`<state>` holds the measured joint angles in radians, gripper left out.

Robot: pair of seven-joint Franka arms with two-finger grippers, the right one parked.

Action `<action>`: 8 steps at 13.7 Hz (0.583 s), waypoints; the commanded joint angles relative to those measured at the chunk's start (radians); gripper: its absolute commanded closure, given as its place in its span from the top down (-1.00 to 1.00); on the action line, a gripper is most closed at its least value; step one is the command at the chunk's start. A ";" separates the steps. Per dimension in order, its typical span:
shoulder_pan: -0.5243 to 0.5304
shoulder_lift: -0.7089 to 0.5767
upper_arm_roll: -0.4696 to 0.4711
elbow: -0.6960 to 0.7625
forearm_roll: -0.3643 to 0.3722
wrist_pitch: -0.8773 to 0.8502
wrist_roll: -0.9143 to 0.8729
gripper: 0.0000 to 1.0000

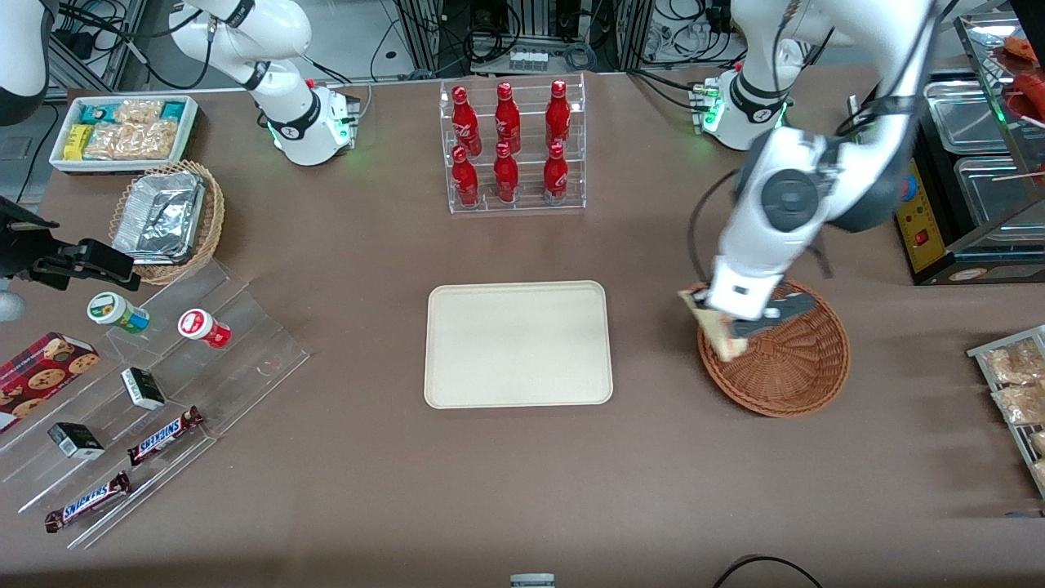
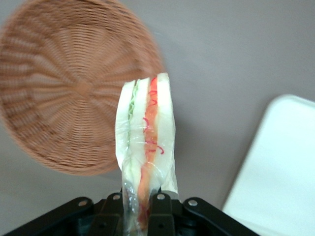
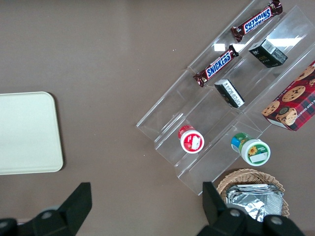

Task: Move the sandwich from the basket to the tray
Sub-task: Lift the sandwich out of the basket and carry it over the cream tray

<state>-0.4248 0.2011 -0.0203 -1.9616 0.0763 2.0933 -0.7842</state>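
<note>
My left gripper [image 1: 727, 331] is shut on the sandwich [image 1: 712, 325], a wedge of white bread in clear wrap with pink-red and green filling [image 2: 146, 142]. It hangs in the air above the rim of the reddish-brown wicker basket [image 1: 788, 363], on the basket's edge toward the tray. Seen from the wrist, the black fingers [image 2: 165, 214] pinch the wedge's base, and the basket [image 2: 64, 83] lies empty below. The cream tray [image 1: 518, 344] lies flat and bare in the middle of the table, beside the basket; its corner [image 2: 280, 172] shows in the wrist view.
A clear rack of red bottles [image 1: 512, 147] stands farther from the front camera than the tray. Snack packets [image 1: 1016, 384] lie at the working arm's end. A tiered acrylic stand [image 1: 147, 392] with snacks, a tan basket with foil container [image 1: 167, 216] and a white bin [image 1: 122, 131] sit toward the parked arm's end.
</note>
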 commanded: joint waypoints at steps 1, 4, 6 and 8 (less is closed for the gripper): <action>-0.116 0.168 0.013 0.180 0.019 -0.018 -0.064 -1.00; -0.225 0.302 0.013 0.321 0.020 -0.018 -0.108 -1.00; -0.290 0.394 0.013 0.432 0.019 -0.018 -0.112 -1.00; -0.334 0.460 0.013 0.499 0.016 -0.018 -0.116 -1.00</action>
<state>-0.7161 0.5743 -0.0227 -1.5789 0.0783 2.0967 -0.8821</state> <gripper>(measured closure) 0.846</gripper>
